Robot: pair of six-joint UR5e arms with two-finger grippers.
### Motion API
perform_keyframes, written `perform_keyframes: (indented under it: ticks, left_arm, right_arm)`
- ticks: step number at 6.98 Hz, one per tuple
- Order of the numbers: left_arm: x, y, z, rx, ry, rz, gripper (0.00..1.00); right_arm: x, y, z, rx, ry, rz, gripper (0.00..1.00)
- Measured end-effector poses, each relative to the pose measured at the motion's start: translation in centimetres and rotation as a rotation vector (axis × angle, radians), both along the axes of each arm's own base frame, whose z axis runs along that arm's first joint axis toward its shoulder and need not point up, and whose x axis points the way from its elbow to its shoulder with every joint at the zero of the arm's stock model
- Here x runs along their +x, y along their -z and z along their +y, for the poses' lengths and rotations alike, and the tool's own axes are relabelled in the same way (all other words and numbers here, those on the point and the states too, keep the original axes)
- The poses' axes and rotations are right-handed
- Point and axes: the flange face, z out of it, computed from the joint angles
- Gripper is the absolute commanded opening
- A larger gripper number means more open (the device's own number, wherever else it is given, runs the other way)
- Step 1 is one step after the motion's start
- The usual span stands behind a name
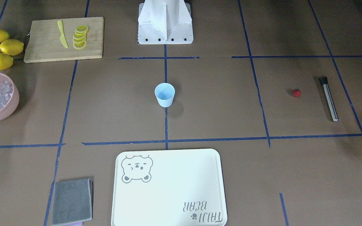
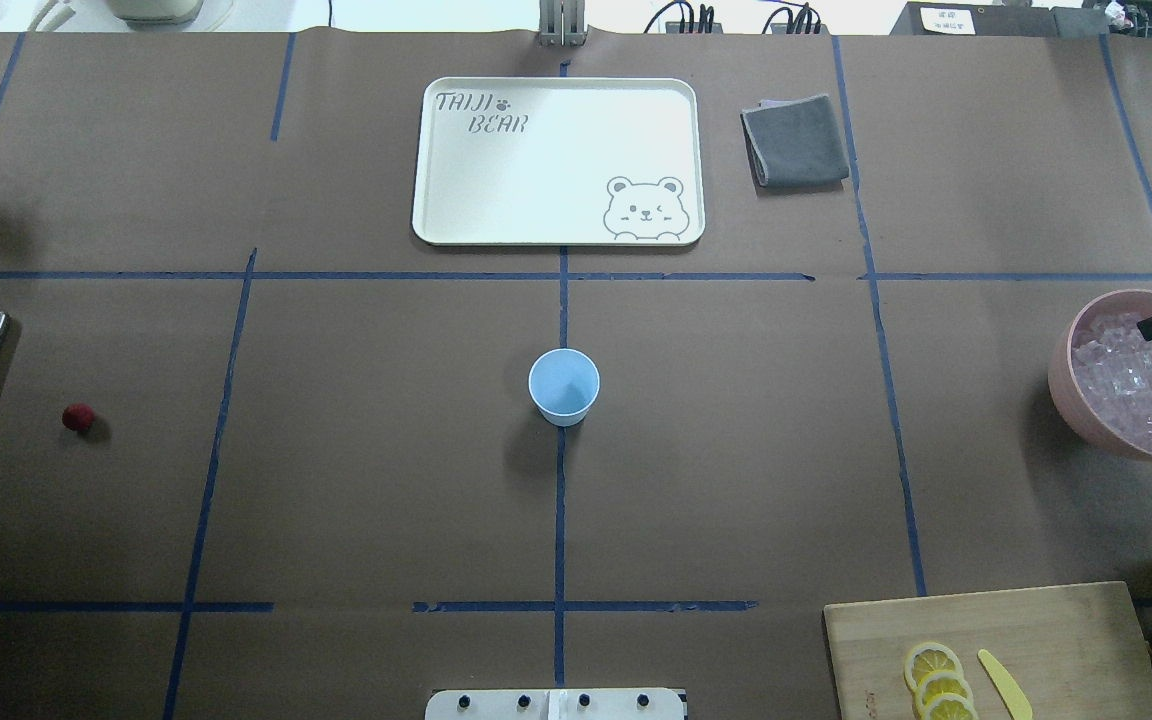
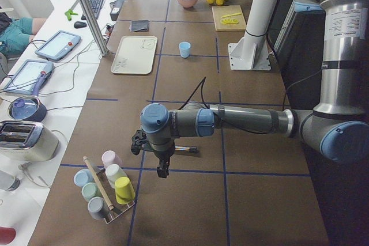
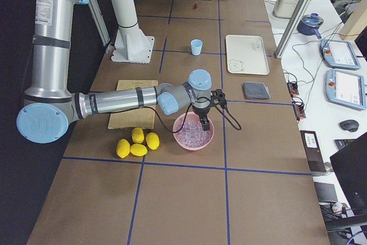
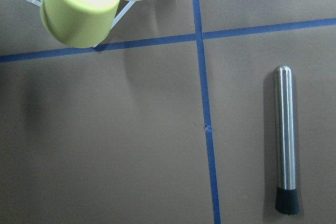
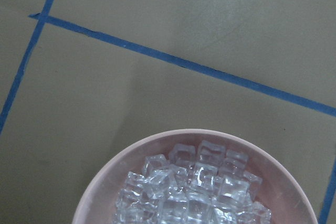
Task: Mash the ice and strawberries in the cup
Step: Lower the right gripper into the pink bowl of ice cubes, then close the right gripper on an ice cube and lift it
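The right gripper [image 4: 205,122] is hanging just over the pink bowl [image 6: 113,177] and pointing down at the ice [image 6: 195,186]. I cannot tell if its fingers are apart or closed, and I cannot see it holding any ice. The left gripper [image 3: 163,170] is hanging over the table near the rack of colored cups [image 3: 115,174], with the steel muddler [image 5: 284,145] lying just beside it. I cannot tell if that one is apart or closed either. It looks like the job is only starting, since nothing is being mashed yet. The light blue cup [image 2: 564,385] is standing upright in the middle of the table, well apart from both grippers, and nothing is sitting inside it. The strawberry [image 2: 78,417] is lying on the table near the muddler, on the robot's left side. So the ice and the berry are both waiting to go into the cup, and the muddler is waiting to be picked up for the mashing. The pink bowl is holding a big pile of ice cubes and is sitting on the robot's right side near the lemons [image 1: 11,47].
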Motion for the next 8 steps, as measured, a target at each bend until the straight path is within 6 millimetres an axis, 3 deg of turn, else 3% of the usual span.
perform_keyframes:
  ticks: [2,8]
  left_arm:
    - [0.0,0.0,0.0,0.000,0.000,0.000,1.00]
    - [0.0,0.0,0.0,0.001,0.000,0.000,1.00]
  right_arm:
    - [-1.8,-0.3,0.7,-0.008,0.038,0.005,0.85]
    - [-4.4,-2.3,2.3,-0.037,0.114,0.024,0.75]
